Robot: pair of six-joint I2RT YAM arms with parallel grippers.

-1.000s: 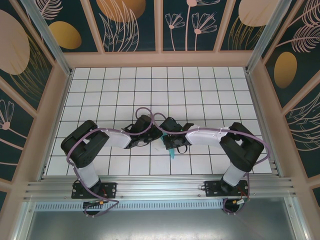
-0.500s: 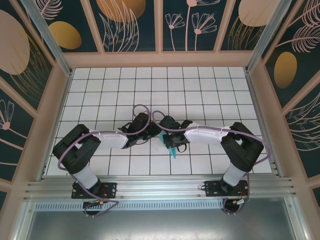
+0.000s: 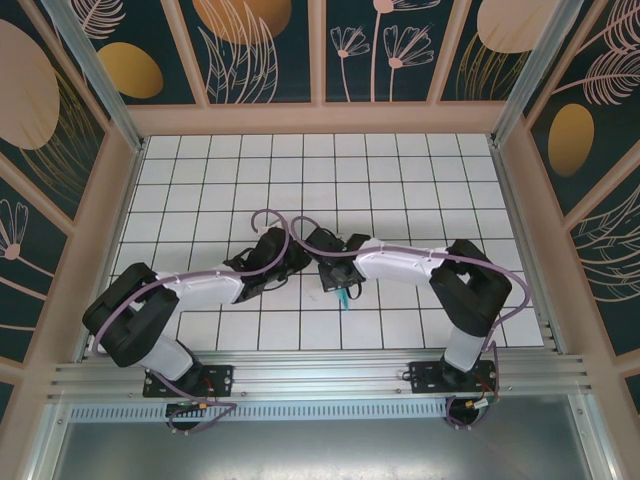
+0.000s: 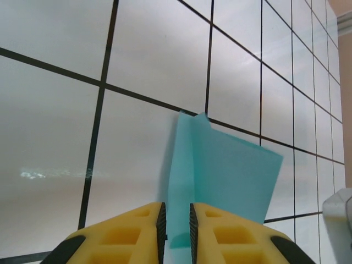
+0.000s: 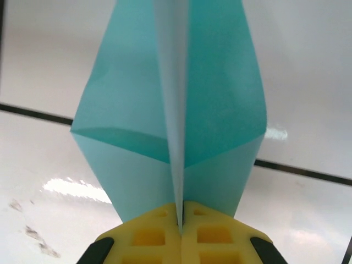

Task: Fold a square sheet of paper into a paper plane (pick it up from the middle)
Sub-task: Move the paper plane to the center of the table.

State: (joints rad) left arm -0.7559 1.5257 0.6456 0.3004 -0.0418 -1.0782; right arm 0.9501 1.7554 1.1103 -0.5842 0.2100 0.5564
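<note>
The paper plane (image 5: pixel 220 99) is a light-blue folded dart with a raised middle crease and two wings spread to either side. My right gripper (image 5: pixel 180 206) is shut on that crease at the near end. In the top view a small bit of the blue paper plane (image 3: pixel 343 298) shows under my right gripper (image 3: pixel 337 283) near the table's middle front. My left gripper (image 4: pixel 175 212) stands narrowly open, with nothing in the gap. My left gripper (image 3: pixel 296 262) sits just left of the right one.
The white grid table (image 3: pixel 400 180) stretches free behind the grippers. Wooden frame walls (image 3: pixel 320 118) close it off at the back and sides. A metal rail (image 3: pixel 320 375) runs along the near edge by the arm bases.
My right gripper has shut on the plane's middle crease. The left arm has drawn back up and to the left and the right arm has shifted a little left, the left elbow dropping down and left. The paper has stayed in about the same place.
</note>
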